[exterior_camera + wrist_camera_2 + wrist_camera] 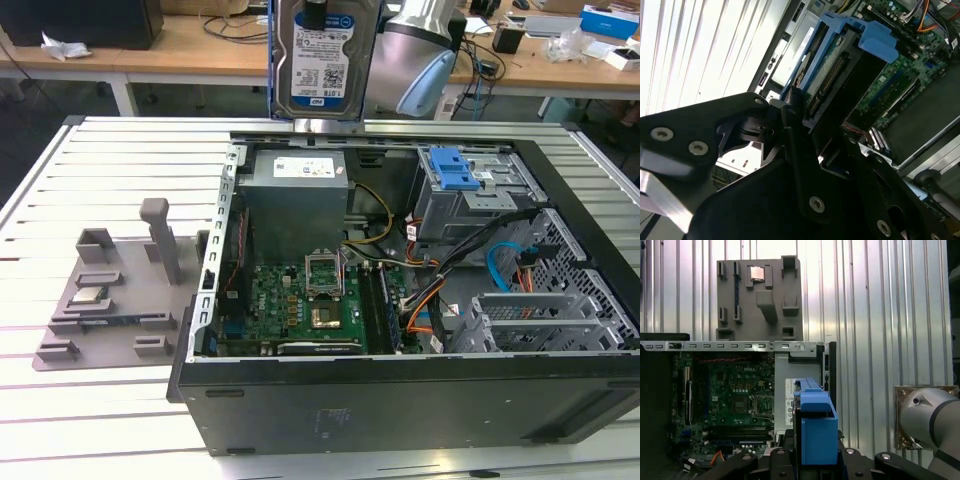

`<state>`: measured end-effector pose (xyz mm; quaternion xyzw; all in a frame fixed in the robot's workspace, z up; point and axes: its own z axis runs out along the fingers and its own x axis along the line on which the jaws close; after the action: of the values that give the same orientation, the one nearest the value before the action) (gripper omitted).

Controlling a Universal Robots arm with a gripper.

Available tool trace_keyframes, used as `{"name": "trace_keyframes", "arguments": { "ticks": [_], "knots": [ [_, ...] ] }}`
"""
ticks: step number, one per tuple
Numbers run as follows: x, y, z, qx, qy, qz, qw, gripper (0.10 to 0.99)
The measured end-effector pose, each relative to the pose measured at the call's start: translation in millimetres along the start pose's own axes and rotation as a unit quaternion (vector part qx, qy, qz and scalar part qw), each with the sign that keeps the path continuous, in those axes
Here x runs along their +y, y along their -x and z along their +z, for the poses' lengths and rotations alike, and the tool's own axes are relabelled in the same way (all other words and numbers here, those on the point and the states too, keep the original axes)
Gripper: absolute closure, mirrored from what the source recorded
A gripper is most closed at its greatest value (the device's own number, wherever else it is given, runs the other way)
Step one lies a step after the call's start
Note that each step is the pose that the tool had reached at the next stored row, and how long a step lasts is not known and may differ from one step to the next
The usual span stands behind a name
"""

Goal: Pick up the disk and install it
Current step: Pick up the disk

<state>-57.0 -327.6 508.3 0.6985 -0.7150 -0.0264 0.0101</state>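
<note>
The disk [322, 70], a silver drive with a white-and-blue label in a blue bracket, hangs upright in the air above the far edge of the open computer case [400, 400]. My gripper [316, 14] is shut on its upper end. In both wrist views the disk [840, 65] [815, 425] sits clamped between the black fingers [795, 145] [852, 462], blue bracket outward, with the case's motherboard [735, 395] below it. The drive cage [470, 190] with a blue latch stands at the case's far right in the exterior view.
A grey power supply [297, 185] fills the case's far corner beneath the disk. Orange and blue cables [500, 265] cross the case's right side. A grey parts fixture [110, 295] carrying a small silver chip [88, 295] lies on the slatted table [90, 420] at the exterior view's left.
</note>
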Motion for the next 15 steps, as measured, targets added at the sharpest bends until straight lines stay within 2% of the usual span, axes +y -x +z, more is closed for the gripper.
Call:
{"name": "trace_keyframes", "arguments": {
  "ticks": [7, 15],
  "knots": [
    [-1.1, -0.5, 0.1, -0.0001, -0.0001, 0.000, 1.0000, 0.722],
    [-1.2, -9.1, -0.2, -0.0001, 0.0000, 0.000, 1.0000, 0.722]
  ]
}}
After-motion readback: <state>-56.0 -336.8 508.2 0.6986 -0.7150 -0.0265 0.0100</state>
